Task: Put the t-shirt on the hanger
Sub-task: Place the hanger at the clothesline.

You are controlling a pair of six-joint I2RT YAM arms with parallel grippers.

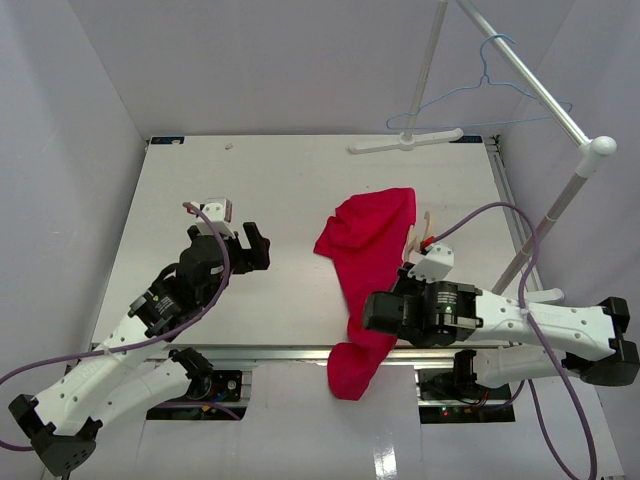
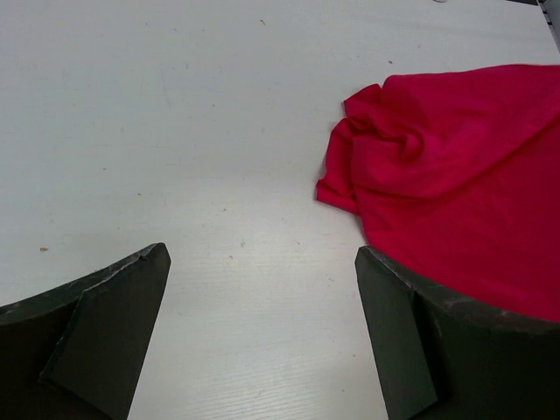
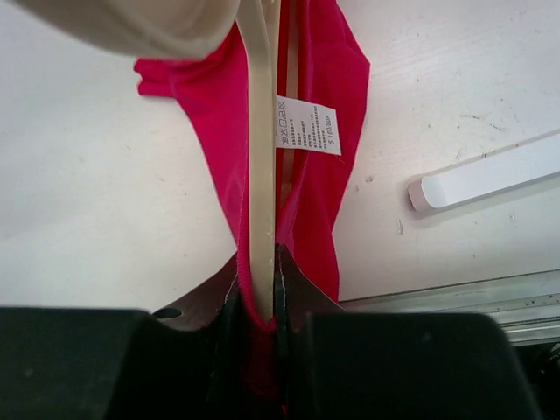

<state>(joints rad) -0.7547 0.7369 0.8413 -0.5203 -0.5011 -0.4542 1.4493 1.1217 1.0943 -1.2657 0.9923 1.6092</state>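
1. The hanger (image 1: 428,224) lay almost wholly under the t-shirt (image 1: 366,240); only a sliver of tan wood showed from above.
2. On the right wrist camera its upper end was a pale blur, cut by the top edge.
3. The print on the white tag (image 3: 307,126) was too small to read.
4. The left wrist camera cut the t-shirt off at its right edge.

White tag (image 3: 307,126) inside t-shirt (image 3: 328,61): printed lines, too small to read.
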